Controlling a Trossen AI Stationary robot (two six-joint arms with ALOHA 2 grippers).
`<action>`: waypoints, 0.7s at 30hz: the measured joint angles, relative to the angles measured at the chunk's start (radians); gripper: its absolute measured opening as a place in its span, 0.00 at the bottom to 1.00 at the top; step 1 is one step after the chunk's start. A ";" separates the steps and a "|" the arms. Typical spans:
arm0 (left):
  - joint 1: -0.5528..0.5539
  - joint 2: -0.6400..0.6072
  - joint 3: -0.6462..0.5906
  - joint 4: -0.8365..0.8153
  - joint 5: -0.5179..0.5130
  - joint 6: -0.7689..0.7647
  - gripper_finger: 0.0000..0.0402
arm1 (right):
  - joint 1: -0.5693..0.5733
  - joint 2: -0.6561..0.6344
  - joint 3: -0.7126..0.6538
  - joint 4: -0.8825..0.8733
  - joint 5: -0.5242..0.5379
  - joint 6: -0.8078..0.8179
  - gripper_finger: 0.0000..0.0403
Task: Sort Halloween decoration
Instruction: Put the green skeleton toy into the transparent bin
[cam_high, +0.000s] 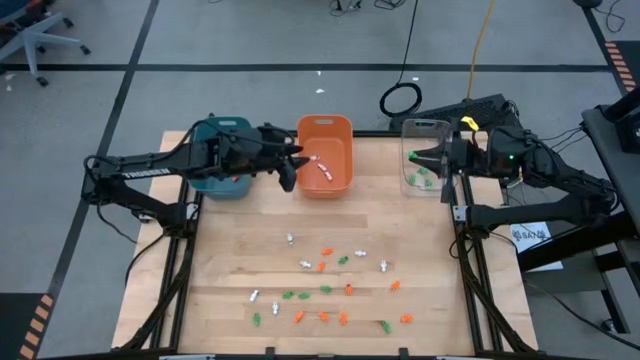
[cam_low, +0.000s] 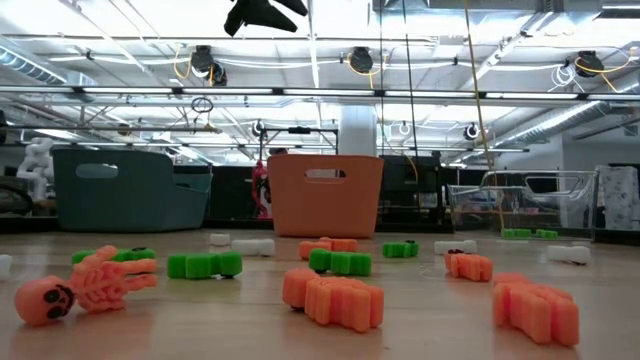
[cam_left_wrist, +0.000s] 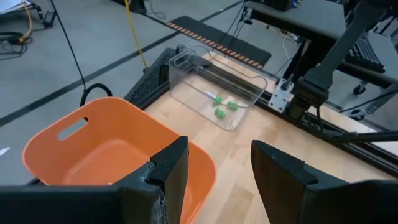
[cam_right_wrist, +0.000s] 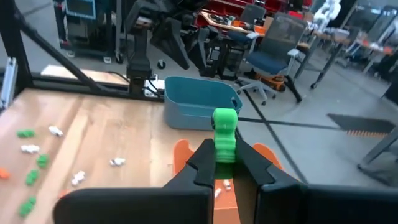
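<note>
Evidently the trinkets strewn toward the worktop's near edge are light, stiff little mouldings, best pinched across their narrow middle, as the right gripper pinches a green figure by the clear bin at the far right corner. Over the orange bin at the far edge, the left gripper hangs with fingers spread and empty. What lies inside the teal bin is hidden by the left arm, and the smallest white pieces are hard to identify.
</note>
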 joint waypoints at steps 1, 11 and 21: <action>0.002 0.000 0.000 0.004 0.000 0.000 0.43 | 0.000 0.000 0.000 0.000 0.000 -0.017 0.03; 0.002 0.000 0.000 0.004 0.000 -0.002 0.43 | 0.000 0.000 0.000 0.000 -0.001 -0.188 0.03; 0.002 0.000 0.000 0.004 0.003 -0.047 0.43 | 0.000 0.000 0.000 -0.017 0.006 0.053 0.03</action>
